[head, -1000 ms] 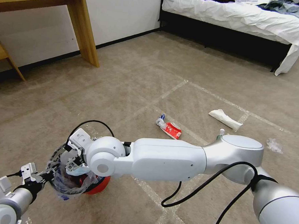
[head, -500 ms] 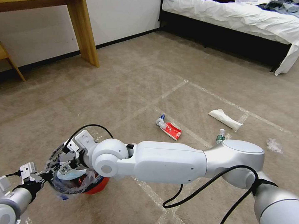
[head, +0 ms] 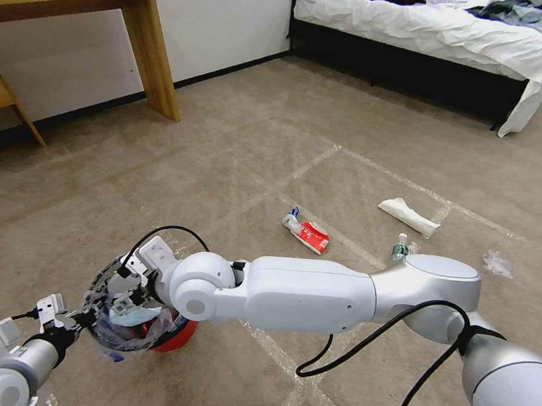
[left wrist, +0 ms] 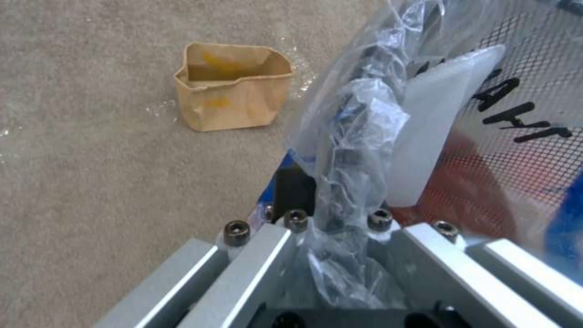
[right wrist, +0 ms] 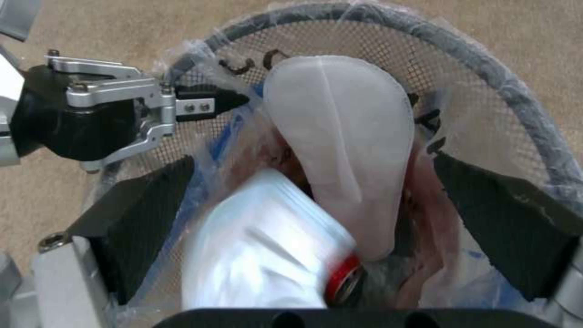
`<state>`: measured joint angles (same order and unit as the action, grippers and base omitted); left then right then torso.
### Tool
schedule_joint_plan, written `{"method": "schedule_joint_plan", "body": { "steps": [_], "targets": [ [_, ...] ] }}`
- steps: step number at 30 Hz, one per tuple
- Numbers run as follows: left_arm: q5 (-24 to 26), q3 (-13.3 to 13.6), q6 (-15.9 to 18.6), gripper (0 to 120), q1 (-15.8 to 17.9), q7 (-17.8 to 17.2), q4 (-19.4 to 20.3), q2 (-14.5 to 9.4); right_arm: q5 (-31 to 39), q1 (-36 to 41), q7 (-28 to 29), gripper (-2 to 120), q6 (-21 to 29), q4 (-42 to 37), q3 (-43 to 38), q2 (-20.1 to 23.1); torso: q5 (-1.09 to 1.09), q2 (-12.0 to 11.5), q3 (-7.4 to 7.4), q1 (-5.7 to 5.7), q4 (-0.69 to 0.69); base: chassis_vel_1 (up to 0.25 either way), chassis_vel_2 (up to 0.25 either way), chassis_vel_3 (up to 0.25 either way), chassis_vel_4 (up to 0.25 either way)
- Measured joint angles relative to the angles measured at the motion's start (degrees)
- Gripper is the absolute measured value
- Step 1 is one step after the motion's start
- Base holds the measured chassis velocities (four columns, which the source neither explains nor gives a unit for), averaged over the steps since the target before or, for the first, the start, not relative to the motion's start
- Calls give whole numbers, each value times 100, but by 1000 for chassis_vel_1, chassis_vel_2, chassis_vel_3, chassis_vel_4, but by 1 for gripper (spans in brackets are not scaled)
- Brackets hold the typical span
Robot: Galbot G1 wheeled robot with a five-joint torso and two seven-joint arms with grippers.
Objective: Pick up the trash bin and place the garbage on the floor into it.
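1. Bed (head: 437, 30) far across the floor (head: 237, 159).
2. Right end effector (head: 132, 292), fingers apart, over the bin (head: 140, 326); slipper (right wrist: 343, 150) and mask (right wrist: 261, 255) inside.
3. Left end effector (head: 74, 320) clamped on the bin's rim.
4. Paper bag (left wrist: 231, 91), wrapper (head: 309, 232), bottle (head: 399, 246) on the floor.

Red bin, bluish liner, beige carpet

The trash bin (head: 176, 338) is red under a clear bluish bag (left wrist: 358, 118) with black lettering at a dark mesh rim. In it lie a white slipper (right wrist: 343, 132) and a pale blue mask (right wrist: 255, 255). The floor (head: 237, 153) is beige-grey with shiny tape lines; on it sit a red wrapper (head: 310, 235), a white paper wad (head: 408, 217) and a brown paper bag (left wrist: 231, 91). The right gripper's (right wrist: 316, 218) fingers (right wrist: 143, 214) are black.
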<state>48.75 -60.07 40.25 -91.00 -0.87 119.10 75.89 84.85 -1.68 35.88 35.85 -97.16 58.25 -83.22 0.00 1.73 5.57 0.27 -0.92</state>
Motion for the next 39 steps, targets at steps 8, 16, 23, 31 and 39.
{"method": "schedule_joint_plan", "body": {
  "steps": [8,16,23,31,39],
  "targets": [
    [0,-12,3,1,-10,-2,-10,-14,-1,56,-5,100,36,2,-15,69,0,0,0,0,0,0,0,0,0],
    [-5,-9,5,1,-5,-2,-28,-8,4,108,-95,100,30,-49,-84,158,0,0,0,0,0,0,0,0,0],
    [-15,-15,14,1,0,-4,-54,-37,-1,69,-2,100,54,-244,-188,256,0,0,0,0,0,0,0,0,0],
    [-14,-47,16,1,18,-8,-137,-107,86,-127,137,100,133,-694,-439,606,0,0,0,0,0,0,0,0,0],
    [-12,-80,17,1,39,-10,-178,-160,84,-57,167,100,155,-1144,-787,1179,1,0,0,0,0,0,0,0,0]
  ]
}}
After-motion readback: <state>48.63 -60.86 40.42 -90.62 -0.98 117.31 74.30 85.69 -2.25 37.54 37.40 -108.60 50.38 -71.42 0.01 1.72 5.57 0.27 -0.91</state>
